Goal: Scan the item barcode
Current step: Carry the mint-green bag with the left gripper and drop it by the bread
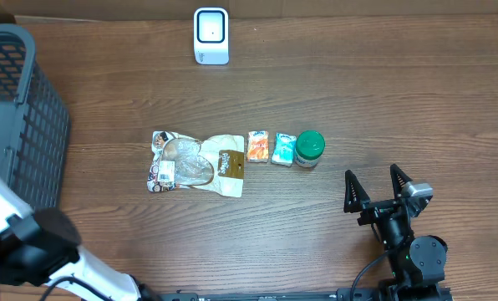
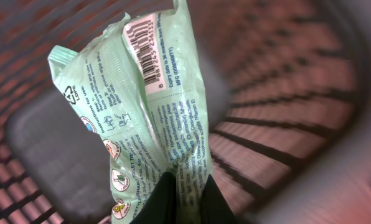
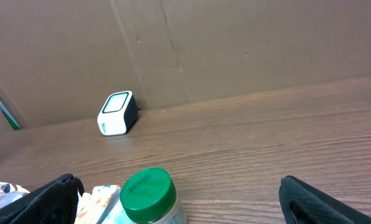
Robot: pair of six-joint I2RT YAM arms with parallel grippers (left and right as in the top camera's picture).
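Only the left wrist view shows the grip: left end effector (image 2: 184, 190) clamped on one end of the green packet (image 2: 142, 112). The barcode (image 2: 149, 46) faces the camera at the packet's far end, all held above the basket (image 2: 285, 124). Overhead gives the layout instead: basket at left, scanner (image 1: 210, 35) far centre, pouch (image 1: 197, 163), two small packets (image 1: 257, 146) and green-lidded jar (image 1: 309, 148) mid surface (image 1: 399, 92). Right end effector (image 1: 373, 186) sits near right, fingers wide apart, holding nothing, apart from the jar.
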